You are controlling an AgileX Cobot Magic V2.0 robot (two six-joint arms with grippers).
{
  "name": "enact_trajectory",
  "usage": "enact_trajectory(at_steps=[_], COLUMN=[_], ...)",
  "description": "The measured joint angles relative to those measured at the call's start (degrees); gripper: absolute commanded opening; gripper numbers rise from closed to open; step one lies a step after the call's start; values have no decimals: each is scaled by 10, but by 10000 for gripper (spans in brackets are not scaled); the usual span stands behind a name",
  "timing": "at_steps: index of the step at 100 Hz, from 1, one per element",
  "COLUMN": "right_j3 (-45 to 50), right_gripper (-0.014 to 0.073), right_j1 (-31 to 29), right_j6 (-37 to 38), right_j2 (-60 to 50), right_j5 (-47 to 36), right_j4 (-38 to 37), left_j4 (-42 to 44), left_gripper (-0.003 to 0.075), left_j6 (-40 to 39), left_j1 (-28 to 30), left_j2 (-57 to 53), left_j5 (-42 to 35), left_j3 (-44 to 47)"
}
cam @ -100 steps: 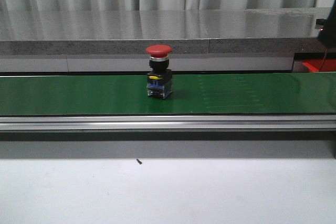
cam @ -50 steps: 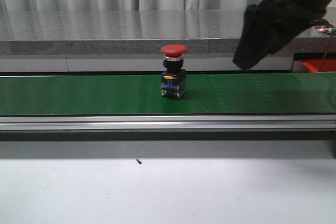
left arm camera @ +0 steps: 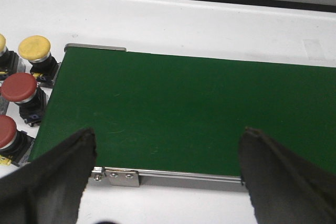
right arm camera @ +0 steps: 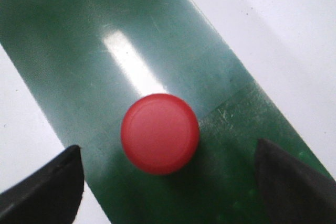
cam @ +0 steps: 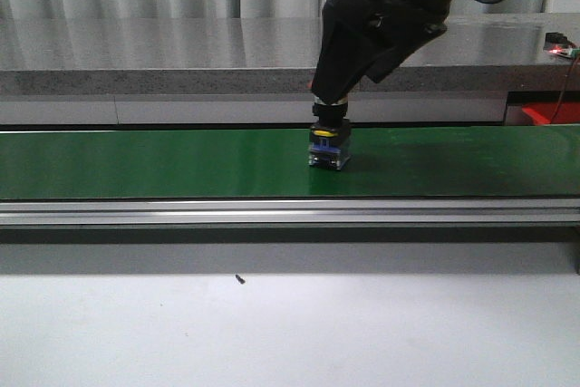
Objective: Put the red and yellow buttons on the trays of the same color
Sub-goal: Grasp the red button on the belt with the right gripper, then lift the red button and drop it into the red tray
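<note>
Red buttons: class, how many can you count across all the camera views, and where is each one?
3. One red button stands on the green belt beneath the right gripper. Two red buttons sit beside the belt's end. Others may be out of view.

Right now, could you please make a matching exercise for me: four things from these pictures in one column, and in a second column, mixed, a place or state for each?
Column one:
1. red button
2. right gripper
3. left gripper
4. yellow button

Column two:
A. open above the bare end of the green belt
B. beside the belt's end, next to other buttons
C. standing upright on the belt
D. open, directly above the red cap

Right pairs: 1-C, 2-D, 3-A, 4-B
</note>
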Motion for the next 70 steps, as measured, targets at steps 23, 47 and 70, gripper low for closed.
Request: enact_trajectory(at_steps=[23, 47, 70], right_j3=[-6, -6, -28], right_gripper=[570, 288, 288], right_j1=[0, 0, -40], right_j6=[0, 0, 21], right_j2=[25, 32, 30], right_j5=[1, 13, 72], right_j4=[0, 0, 0], left_j4=[0, 0, 0], left_gripper=[547, 547, 547], left_j6=[0, 0, 0], left_j1=[0, 0, 0], left_j2=[0, 0, 0], left_j5=[0, 0, 0], left_j3=[0, 0, 0])
